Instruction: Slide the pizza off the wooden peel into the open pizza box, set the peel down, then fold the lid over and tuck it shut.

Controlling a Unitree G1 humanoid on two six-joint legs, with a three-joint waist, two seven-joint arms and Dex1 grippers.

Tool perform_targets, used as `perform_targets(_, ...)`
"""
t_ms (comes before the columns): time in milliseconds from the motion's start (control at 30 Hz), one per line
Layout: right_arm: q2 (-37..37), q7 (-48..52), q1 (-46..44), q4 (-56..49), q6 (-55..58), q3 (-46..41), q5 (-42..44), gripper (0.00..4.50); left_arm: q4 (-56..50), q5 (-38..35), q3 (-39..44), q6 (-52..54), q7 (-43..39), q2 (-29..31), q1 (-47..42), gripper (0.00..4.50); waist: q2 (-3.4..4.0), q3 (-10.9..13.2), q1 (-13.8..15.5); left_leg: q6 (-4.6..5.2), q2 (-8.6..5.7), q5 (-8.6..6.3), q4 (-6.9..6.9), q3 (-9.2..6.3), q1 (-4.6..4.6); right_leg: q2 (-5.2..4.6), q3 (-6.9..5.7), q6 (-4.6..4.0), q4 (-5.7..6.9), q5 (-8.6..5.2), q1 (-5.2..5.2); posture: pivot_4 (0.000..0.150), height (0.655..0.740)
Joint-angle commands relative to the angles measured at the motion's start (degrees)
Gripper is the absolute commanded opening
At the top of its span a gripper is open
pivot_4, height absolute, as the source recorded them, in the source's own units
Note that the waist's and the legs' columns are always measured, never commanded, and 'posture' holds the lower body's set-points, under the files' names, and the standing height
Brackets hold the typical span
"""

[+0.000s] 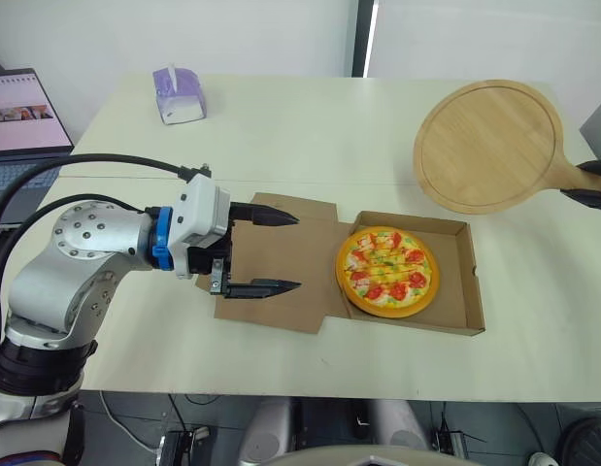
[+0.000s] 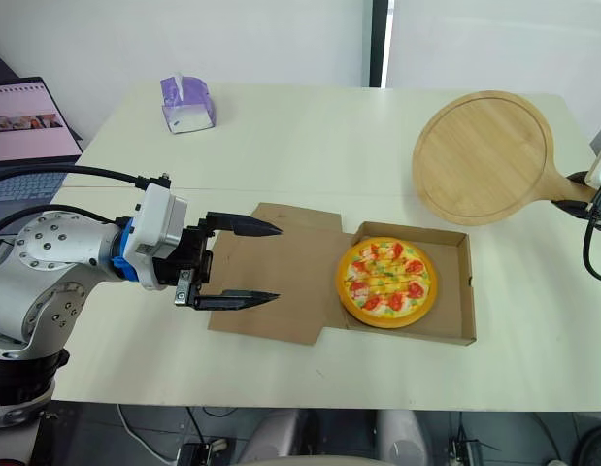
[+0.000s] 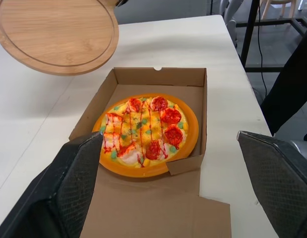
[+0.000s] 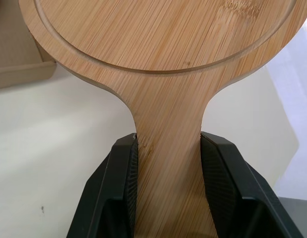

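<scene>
The pizza (image 1: 387, 271) (red-topped, orange-rimmed) lies in the open cardboard box (image 1: 471, 283), its lid (image 1: 281, 283) spread flat to the left, the bare round wooden peel (image 1: 489, 146) tilted in the air beyond.

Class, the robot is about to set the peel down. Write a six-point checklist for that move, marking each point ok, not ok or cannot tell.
1. Pizza fully inside the box: ok.
2. Peel bare, nothing on it: ok.
3. Right gripper shut on the peel's handle: ok.
4. Lid lying open and flat: ok.
5. Left gripper open, over the lid: ok.
6. Left gripper touching the lid: cannot tell.
</scene>
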Motion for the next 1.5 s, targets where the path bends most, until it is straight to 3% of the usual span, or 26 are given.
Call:
perform_targets(33,0.6,-2.9,4.1,-4.1,5.8,-7.7,4.0,1.53,-1.6,0.1,1.8,-1.6,0.0,0.5,1.8,4.5,0.0,0.0,0.1,0.0,0.0,0.0,0.0,0.0,0.0,-0.01,0.0,0.0,0.0,0.0,0.0,0.15,0.7251)
perform_targets(200,5.1,-7.5,12.1,-8.9,15.3,-15.0,7.3,1.53,-2.8,0.7,1.9,-3.2,0.1,0.6,4.3,4.5,0.02,0.0,0.0,0.0,0.0,0.0,0.02,-0.01,0.02,-0.01,0.02,0.0,0.06,0.0,0.01,0.15,0.7251)
perform_targets(367,11.1,-14.2,17.4,-12.3,26.4,-20.5,10.4,1.53,-4.4,-3.2,2.7,-2.6,0.7,-1.5,4.5,4.5,0.06,0.0,0.0,0.0,0.0,0.0,0.03,0.0,0.03,0.0,0.03,0.0,0.09,0.0,0.04,0.15,0.7251)
perform_targets(800,19.4,-27.9,17.5,-15.7,48.3,-19.0,12.6,1.53,-6.6,-5.1,0.1,-1.1,2.6,-4.6,0.5,4.5,0.18,-0.1,-0.1,0.02,-0.01,0.0,0.04,0.02,0.09,0.02,0.05,0.0,0.14,0.0,0.09,0.15,0.7251)
perform_targets(933,19.9,-28.0,17.5,-17.6,57.2,-22.9,17.2,2.8,-7.0,-5.0,0.4,-0.8,3.1,-4.9,0.8,4.5,0.19,-0.1,-0.1,0.02,-0.02,0.01,0.04,0.02,0.1,0.02,0.06,0.0,0.14,0.0,0.11,0.15,0.7251)
perform_targets(1100,18.1,-27.1,20.9,-21.0,57.9,-25.0,18.3,4.48,-6.9,-4.4,0.9,-1.2,4.1,-5.2,1.2,4.5,0.18,-0.1,0.0,0.03,-0.02,0.0,0.04,-0.09,0.19,0.03,-0.01,0.01,0.03,0.01,0.3,0.15,0.7251)
perform_targets(1333,16.0,-21.8,24.1,-26.6,42.2,-26.1,17.7,4.48,-5.1,-3.6,5.2,-0.4,9.9,-5.2,5.2,4.5,0.16,-0.1,-0.2,0.05,-0.01,-0.02,-0.02,-0.05,0.59,0.08,0.04,0.04,0.01,-0.01,0.59,0.15,0.7251)
perform_targets(1500,17.6,-17.3,20.1,-33.8,33.9,-22.6,21.6,4.48,-4.8,-5.6,13.4,3.5,16.7,-5.4,14.1,4.5,0.16,-0.1,-0.8,0.05,0.12,-0.02,-0.12,0.07,0.85,0.19,0.16,0.04,0.04,-0.02,0.71,0.15,0.7251)
